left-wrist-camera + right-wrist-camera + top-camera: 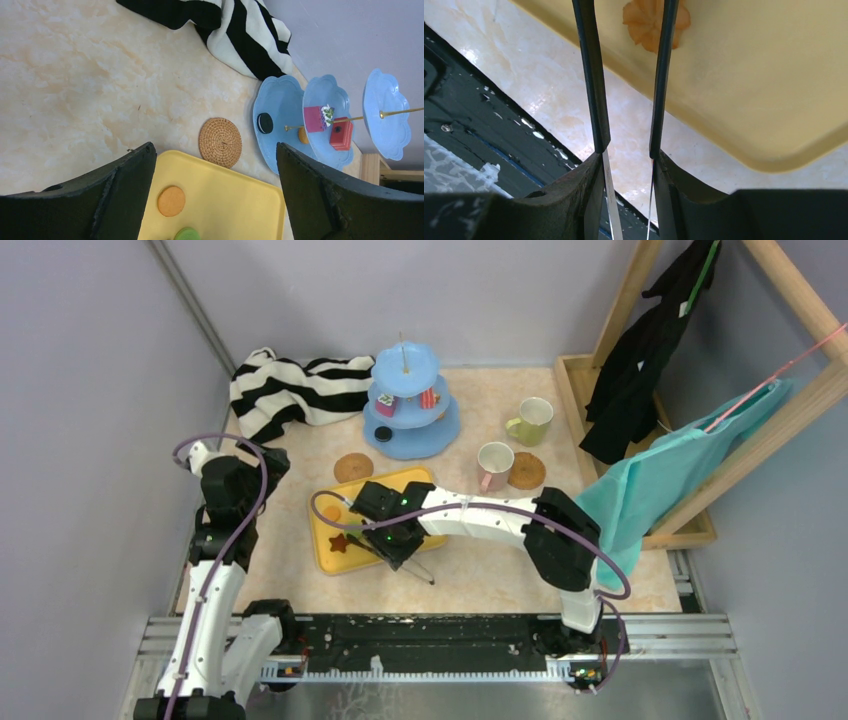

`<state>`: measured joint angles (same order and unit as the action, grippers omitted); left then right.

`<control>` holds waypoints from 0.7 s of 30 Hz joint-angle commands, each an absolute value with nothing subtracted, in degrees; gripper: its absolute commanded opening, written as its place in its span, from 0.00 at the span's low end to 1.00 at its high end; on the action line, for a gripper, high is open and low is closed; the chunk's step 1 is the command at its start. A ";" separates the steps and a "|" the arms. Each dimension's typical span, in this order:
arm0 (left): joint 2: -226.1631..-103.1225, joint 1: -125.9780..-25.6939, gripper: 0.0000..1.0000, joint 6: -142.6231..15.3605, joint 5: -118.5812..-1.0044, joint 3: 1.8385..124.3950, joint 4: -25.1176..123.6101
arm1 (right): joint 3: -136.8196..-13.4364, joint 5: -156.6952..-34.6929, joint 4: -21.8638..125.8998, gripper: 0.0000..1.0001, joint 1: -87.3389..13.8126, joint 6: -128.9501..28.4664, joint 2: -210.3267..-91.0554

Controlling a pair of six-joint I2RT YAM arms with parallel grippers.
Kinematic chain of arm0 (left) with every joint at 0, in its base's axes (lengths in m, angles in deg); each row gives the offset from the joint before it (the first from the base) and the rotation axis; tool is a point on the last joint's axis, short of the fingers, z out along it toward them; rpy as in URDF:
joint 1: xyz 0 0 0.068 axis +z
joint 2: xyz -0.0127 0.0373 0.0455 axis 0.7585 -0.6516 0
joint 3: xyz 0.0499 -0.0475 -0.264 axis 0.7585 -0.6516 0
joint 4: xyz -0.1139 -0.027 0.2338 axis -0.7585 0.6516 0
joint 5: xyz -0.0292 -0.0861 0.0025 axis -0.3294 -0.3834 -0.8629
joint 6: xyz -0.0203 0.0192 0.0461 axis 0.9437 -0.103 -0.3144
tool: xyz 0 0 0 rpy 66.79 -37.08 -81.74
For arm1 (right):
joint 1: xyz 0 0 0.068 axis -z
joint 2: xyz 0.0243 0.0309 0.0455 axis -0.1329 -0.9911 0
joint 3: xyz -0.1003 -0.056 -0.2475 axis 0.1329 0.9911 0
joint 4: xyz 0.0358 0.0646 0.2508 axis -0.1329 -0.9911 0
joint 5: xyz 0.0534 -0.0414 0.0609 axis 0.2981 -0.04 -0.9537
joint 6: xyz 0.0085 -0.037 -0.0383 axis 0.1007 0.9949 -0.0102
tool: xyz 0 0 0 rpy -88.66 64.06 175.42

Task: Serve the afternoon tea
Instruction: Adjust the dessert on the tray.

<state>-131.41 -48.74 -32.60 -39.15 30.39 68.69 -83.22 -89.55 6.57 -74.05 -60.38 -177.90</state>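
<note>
Right wrist view: right pincer (626, 160) pinches tongs (591, 75) astride an orange cookie (645, 21); left pincer (214, 150) spread wide.

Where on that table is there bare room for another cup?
Bare tabletop lies between the blue stand and the yellow-green cup, and along the near edge right of the yellow tray. Crowded: around the pink-handled cup and the coaster beside it, and over the tray, where the right arm reaches.

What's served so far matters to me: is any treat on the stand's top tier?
No, the top tier is a bare blue plate in the left wrist view.
</note>
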 commanded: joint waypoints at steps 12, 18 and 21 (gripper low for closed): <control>-129.91 -49.00 0.95 -33.45 -39.32 30.45 65.32 | -89.68 -89.89 4.12 0.39 -74.00 -59.07 -180.28; -130.15 -49.03 0.95 -33.38 -39.49 30.05 65.06 | -89.20 -89.80 4.04 0.39 -74.00 -59.10 -179.13; -130.12 -48.99 0.95 -33.27 -39.58 30.06 64.97 | -88.90 -89.80 3.71 0.40 -73.96 -58.92 -179.37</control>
<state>-130.69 -48.71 -32.67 -39.15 30.34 66.73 -87.06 -89.68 4.06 -73.98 -59.87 -180.87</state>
